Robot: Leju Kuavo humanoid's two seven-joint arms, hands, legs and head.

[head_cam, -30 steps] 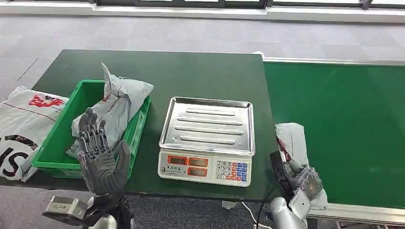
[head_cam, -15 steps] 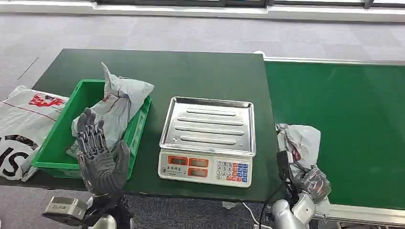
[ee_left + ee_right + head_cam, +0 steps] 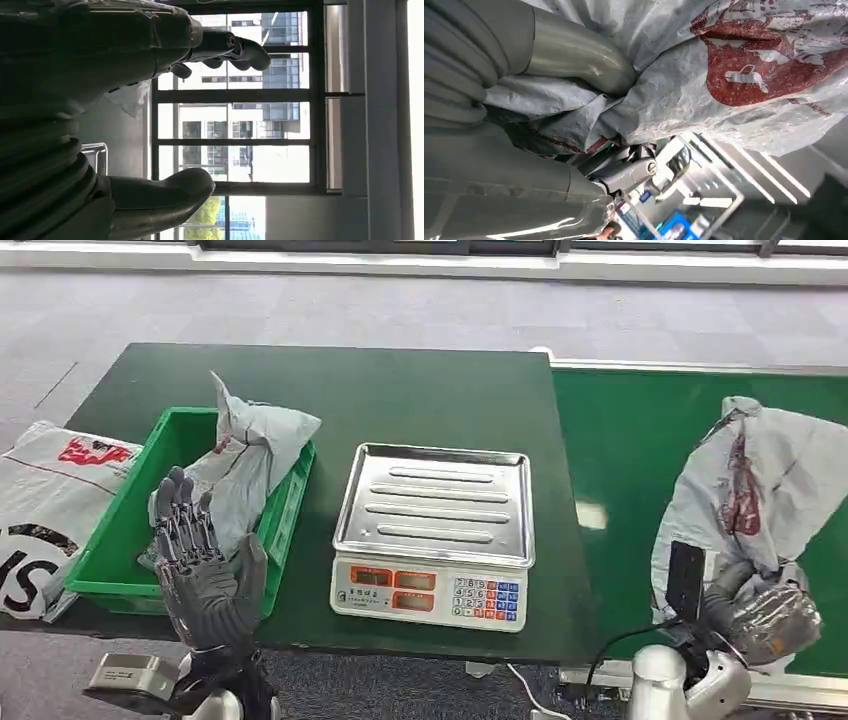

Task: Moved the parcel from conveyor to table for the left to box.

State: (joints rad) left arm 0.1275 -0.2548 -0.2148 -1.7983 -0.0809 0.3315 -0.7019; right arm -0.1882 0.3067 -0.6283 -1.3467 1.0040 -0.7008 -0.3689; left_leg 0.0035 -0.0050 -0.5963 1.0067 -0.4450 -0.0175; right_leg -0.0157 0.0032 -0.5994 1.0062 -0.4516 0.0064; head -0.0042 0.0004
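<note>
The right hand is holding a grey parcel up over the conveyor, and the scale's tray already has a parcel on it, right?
Not quite. The head view shows the scale tray bare. The right hand does hold the grey parcel up over the conveyor.

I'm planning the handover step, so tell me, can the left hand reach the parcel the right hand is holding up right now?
Probably not. The left hand hovers open by the green bin, while the right hand holds the parcel above the conveyor, with the scale between them.
</note>
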